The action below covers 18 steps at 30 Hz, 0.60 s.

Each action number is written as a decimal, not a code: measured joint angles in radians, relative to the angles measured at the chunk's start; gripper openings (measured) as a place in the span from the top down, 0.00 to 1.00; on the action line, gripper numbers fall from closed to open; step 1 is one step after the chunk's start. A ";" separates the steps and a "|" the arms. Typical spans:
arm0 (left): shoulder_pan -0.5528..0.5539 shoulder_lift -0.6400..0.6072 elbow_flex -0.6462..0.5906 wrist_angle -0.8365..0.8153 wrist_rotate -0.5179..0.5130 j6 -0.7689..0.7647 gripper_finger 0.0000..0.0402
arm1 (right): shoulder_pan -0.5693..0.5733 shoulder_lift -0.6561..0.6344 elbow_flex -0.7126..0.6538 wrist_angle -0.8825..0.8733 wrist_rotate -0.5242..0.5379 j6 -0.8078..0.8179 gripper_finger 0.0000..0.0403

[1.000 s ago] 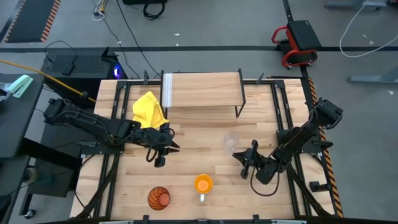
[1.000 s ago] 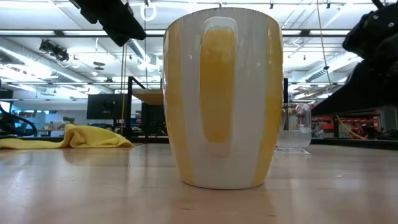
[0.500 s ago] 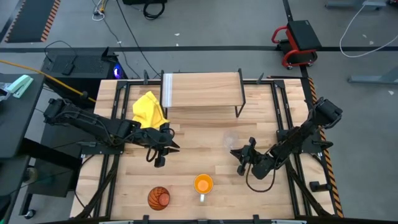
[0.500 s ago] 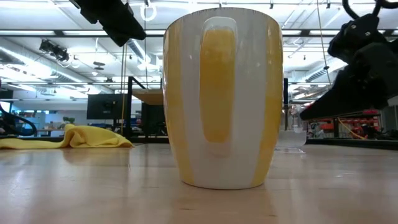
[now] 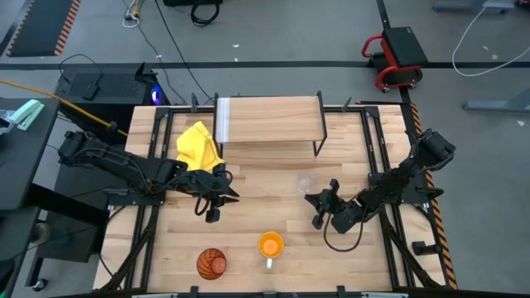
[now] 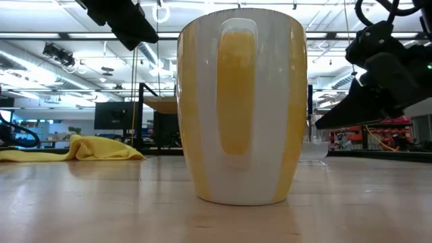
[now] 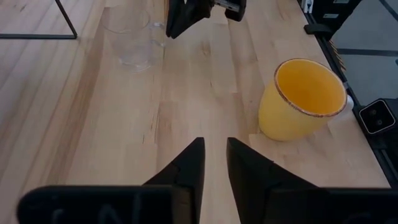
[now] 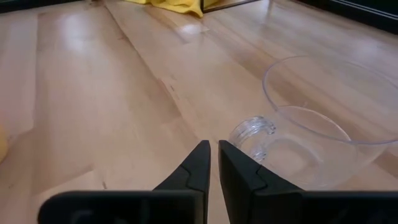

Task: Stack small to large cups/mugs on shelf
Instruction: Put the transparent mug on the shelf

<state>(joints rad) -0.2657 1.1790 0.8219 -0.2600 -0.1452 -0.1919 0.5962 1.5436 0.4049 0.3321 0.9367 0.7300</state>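
Just beside the clear cup (image 8: 317,121), the right gripper (image 8: 212,163) sat with its jaws nearly clenched on nothing, so any nudge risked toppling the cup.

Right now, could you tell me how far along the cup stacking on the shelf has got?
Nothing looks done: the shelf holds no cups. In hand: the right tool, nearly shut, is beside the clear cup, not gripping it. The left tool waits near the yellow cloth. Left to do: placing the clear cup, orange mug and ribbed tumbler, all on the table.
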 joint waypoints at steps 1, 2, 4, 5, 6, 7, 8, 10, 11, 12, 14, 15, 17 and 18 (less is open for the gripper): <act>0.000 0.000 0.000 0.000 0.000 0.000 0.82 | -0.001 0.000 0.000 0.000 0.000 0.000 0.92; 0.000 0.000 0.000 0.000 0.000 0.000 0.82 | -0.001 0.000 0.000 0.000 0.000 0.000 0.93; 0.000 0.000 0.000 0.000 0.000 0.000 0.82 | -0.001 0.000 0.000 0.000 0.002 0.000 0.96; 0.000 0.000 0.000 0.000 0.000 0.000 0.82 | -0.001 0.000 0.000 0.000 0.004 0.000 0.98; 0.000 0.000 0.000 0.000 0.000 0.000 0.82 | -0.001 0.000 0.000 0.000 0.004 0.000 0.98; 0.000 0.000 0.000 0.000 0.000 0.000 0.81 | -0.001 0.000 0.000 0.000 0.004 0.000 0.99; 0.000 0.000 0.000 0.000 0.000 0.000 0.81 | -0.001 0.000 0.000 0.000 0.004 0.000 0.99; 0.000 0.000 0.000 0.000 0.000 0.000 0.81 | -0.001 0.000 0.000 0.000 0.005 0.000 0.98; 0.000 0.000 0.000 0.000 0.000 0.000 0.81 | -0.001 0.000 0.000 0.000 0.007 0.000 0.98; 0.000 0.000 0.000 0.000 0.000 0.000 0.81 | -0.001 0.000 0.000 0.000 0.007 0.000 0.99; 0.000 0.000 0.000 0.000 0.000 0.000 0.81 | -0.001 0.000 0.000 -0.001 0.008 0.000 0.99; 0.000 0.000 0.000 0.000 0.000 0.000 0.82 | -0.001 0.000 0.000 -0.001 0.013 0.000 0.99; 0.000 0.000 0.000 0.000 0.000 0.000 0.82 | -0.001 0.000 0.000 -0.001 0.023 -0.001 0.99; 0.000 0.000 0.000 0.000 0.000 0.000 0.83 | -0.001 0.000 0.000 -0.001 0.025 -0.001 0.99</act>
<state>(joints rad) -0.2657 1.1790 0.8219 -0.2600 -0.1452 -0.1919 0.5957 1.5436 0.4049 0.3313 0.9621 0.7292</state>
